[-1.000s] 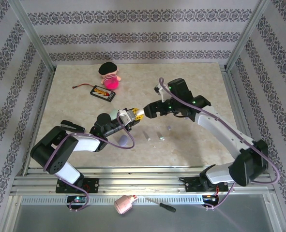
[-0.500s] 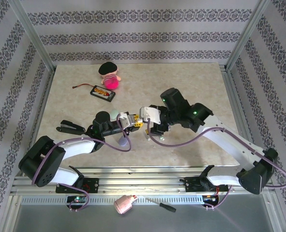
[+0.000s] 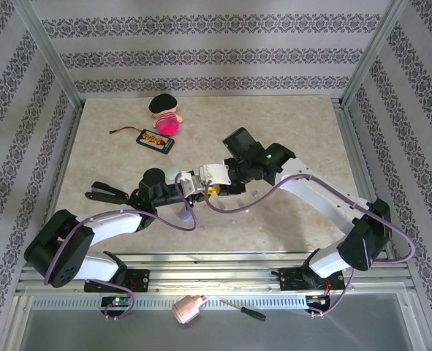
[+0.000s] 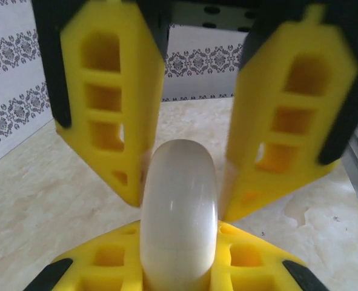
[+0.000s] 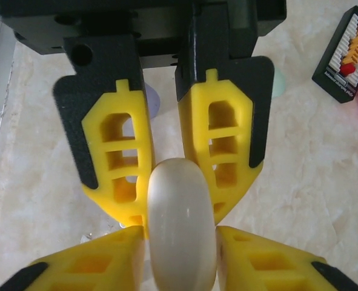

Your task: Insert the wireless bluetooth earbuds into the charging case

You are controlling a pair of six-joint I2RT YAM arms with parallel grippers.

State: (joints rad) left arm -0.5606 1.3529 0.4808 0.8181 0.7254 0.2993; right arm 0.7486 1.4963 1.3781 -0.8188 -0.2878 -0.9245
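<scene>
White plastic charging case (image 4: 179, 200): pinched betw. L gripper (image 4: 179, 248) & R gripper (image 5: 182, 242), both clamped on it; prob. to pry lid.

Both arms are reaching twd bench centre, L gripper (image 3: 197, 184) & R gripper (image 3: 213, 189) meeting tip-to-tip, each pinching the same pale case (image 4: 179, 206).

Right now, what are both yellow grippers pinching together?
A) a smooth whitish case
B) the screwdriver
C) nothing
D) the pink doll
A: the whitish case sits squeezed between the fingers of the left gripper and those of the right gripper.
</scene>
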